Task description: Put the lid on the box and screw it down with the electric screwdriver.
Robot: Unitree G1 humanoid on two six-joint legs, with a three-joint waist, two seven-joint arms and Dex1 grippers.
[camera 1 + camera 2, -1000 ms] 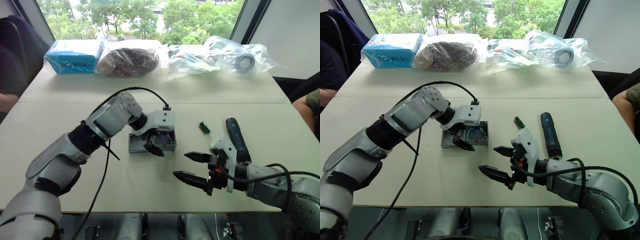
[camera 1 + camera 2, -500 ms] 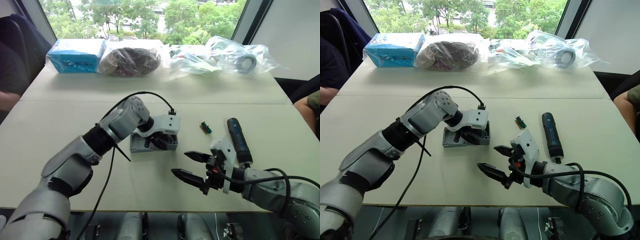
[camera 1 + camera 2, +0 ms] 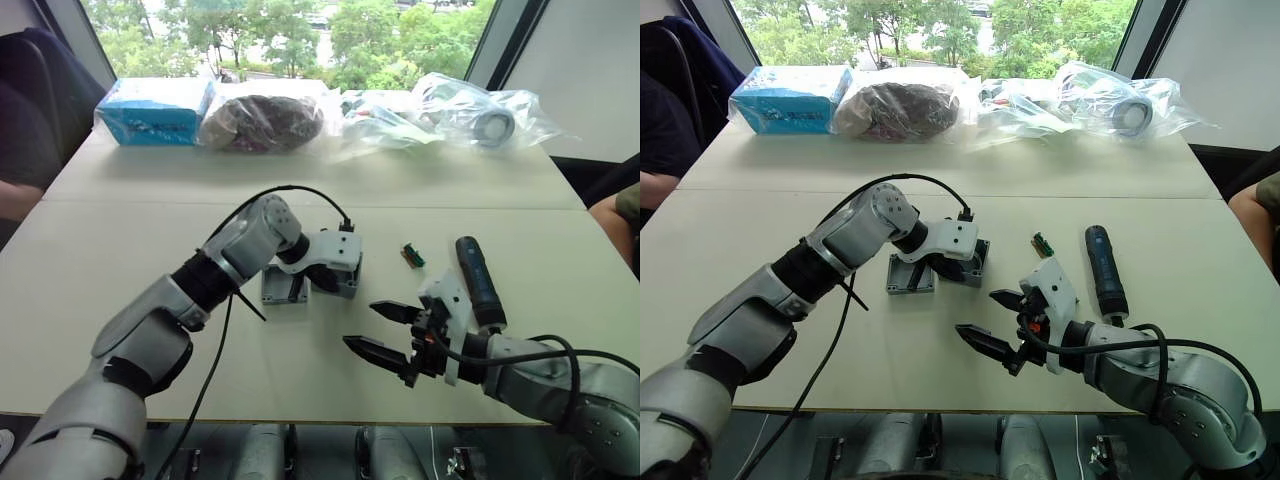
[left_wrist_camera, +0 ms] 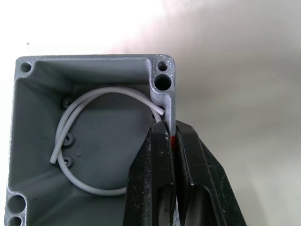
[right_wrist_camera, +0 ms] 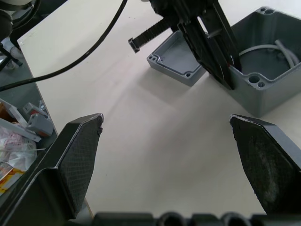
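Since a second ago the left end effector (image 4: pixel 170 155) has drawn the box (image 3: pixel 973 262) off toward the robot's right, parting it from the lid (image 3: pixel 910 275), which still lies flat on the table (image 3: pixel 760 220) just beside it.

Its two fingers are pinched together on one side wall of the box, one inside and one outside, right at the small red mark. The left wrist view looks into the hollow box: a loop of thin white wire (image 4: pixel 75 141) curls on its floor, with screw posts in the corners. The right wrist view shows the lid rim-up and the box apart from it, standing on the table.

The right end effector (image 3: pixel 385 330) hovers near the table's front edge, spread wide and holding nothing. The electric screwdriver (image 3: pixel 478 278) lies on the table close to the right arm's outer side, with a small green connector (image 3: pixel 410 255) between it and the box.
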